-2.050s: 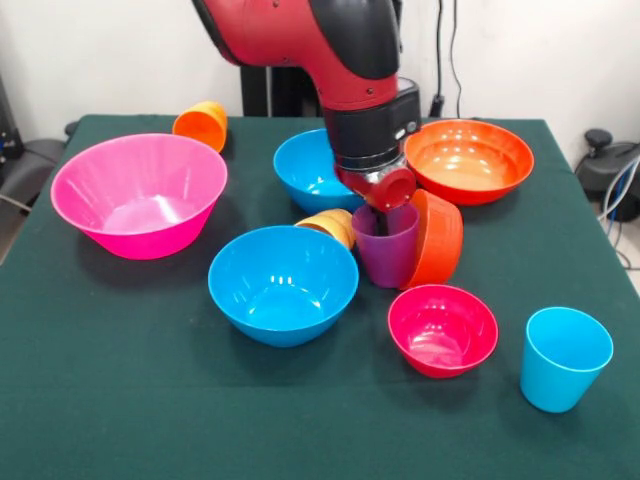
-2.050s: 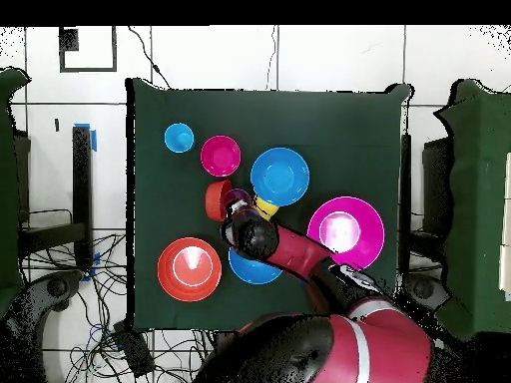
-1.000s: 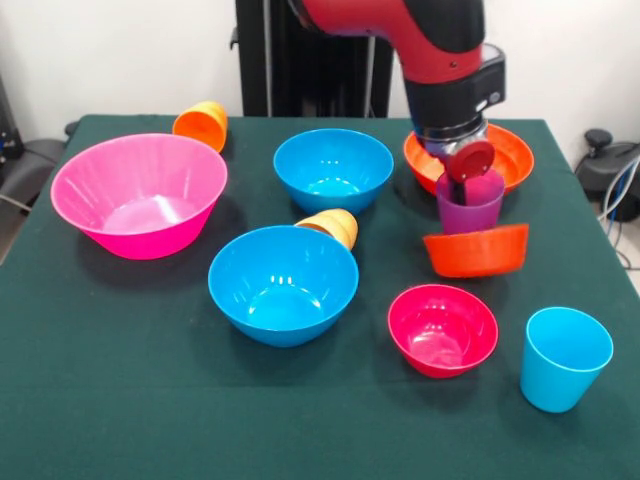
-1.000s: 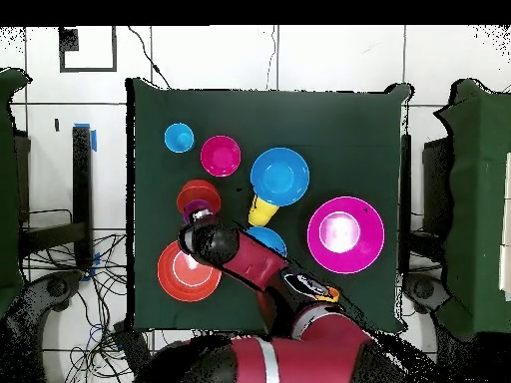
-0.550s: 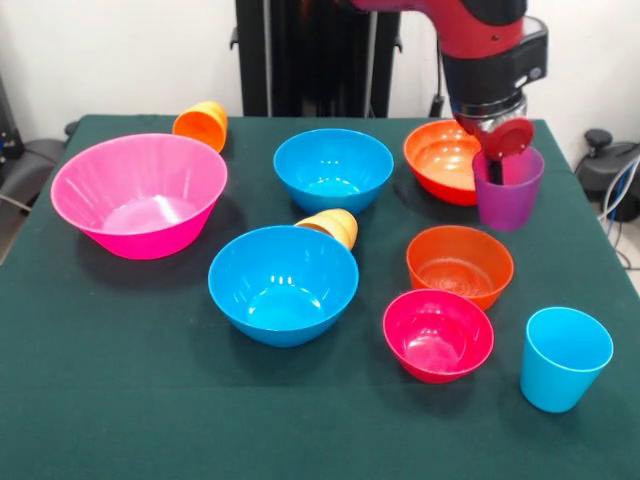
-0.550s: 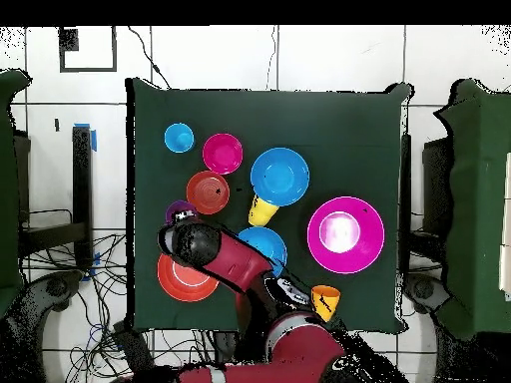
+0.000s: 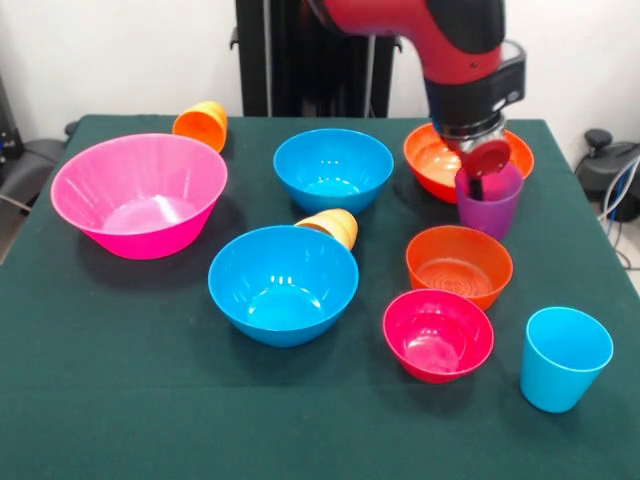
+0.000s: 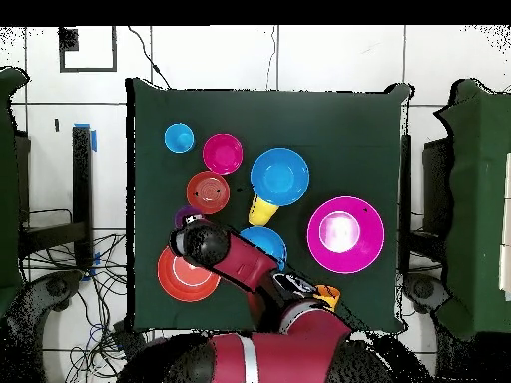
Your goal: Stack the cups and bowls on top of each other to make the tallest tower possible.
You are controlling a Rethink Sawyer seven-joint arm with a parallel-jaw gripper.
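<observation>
Carry step: the gripper (image 7: 480,180), jaws clamped on the purple cup's (image 7: 488,204) rim, holds it just behind the small orange bowl (image 7: 459,264), in front of the large one

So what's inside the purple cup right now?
The gripper reaches down into the purple cup, gripping its rim. Nothing else shows inside, though its bottom is hidden.

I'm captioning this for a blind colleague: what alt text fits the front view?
A red robot arm's gripper holds a purple cup lifted above a green table, beside an upright small orange bowl; pink, blue, magenta and orange-red bowls and other cups stand scattered, unstacked.
</observation>
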